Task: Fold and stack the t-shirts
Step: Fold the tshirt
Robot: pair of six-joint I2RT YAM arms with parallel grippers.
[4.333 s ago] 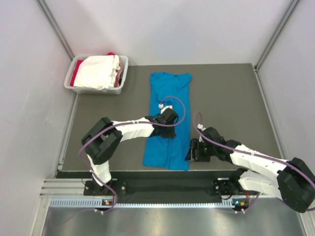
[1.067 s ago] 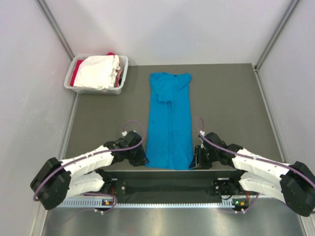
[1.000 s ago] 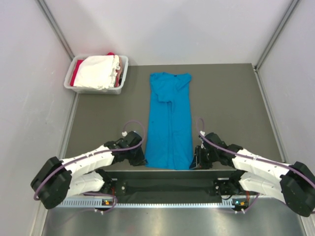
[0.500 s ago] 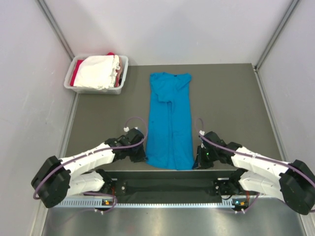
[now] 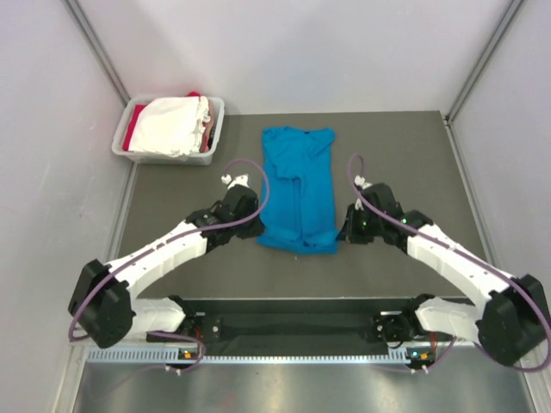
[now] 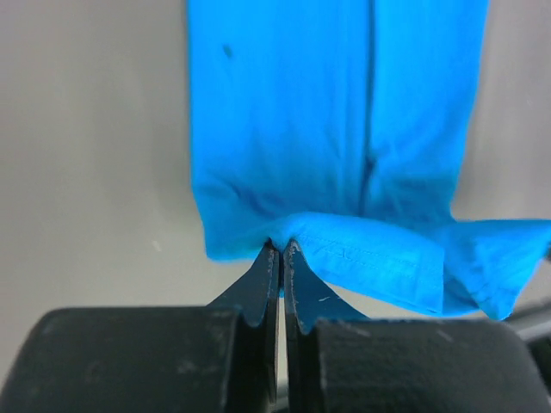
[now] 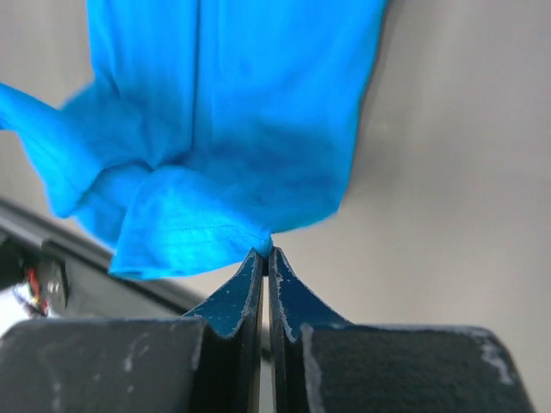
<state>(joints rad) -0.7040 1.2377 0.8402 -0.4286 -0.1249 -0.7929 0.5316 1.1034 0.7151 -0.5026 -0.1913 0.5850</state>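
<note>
One garment out of at least three is in work. The bright blue short-sleeved cloth t-shirt (image 5: 297,176) lies in the middle of the dark grey table (image 5: 405,163). It is already narrowed to a long strip with both sides turned in, and its collar end points toward the far edge. Its hem end is raised off the table and doubled over toward the collar, so the crosswise fold is judged to be begun but not yet laid flat.

The left gripper (image 6: 281,254) is pinched tight on the hem's left corner, with only a sliver of blue cloth between its fingertips. The right gripper (image 7: 263,256) is clamped the same way on the right corner. Between the two corners the hem sags in a loose fold.

The hem has yet to be carried on toward the collar, set down and released, and a further fold may be needed for a compact bundle. At the table's far left corner, a white cloth t-shirt (image 5: 172,125) and a red cloth garment (image 5: 131,136) sit crumpled in the pale grey plastic tub (image 5: 213,116). Both are unfolded. More pieces possibly lie beneath them, though that cannot be made out from above. No stack has been started anywhere on the table.
</note>
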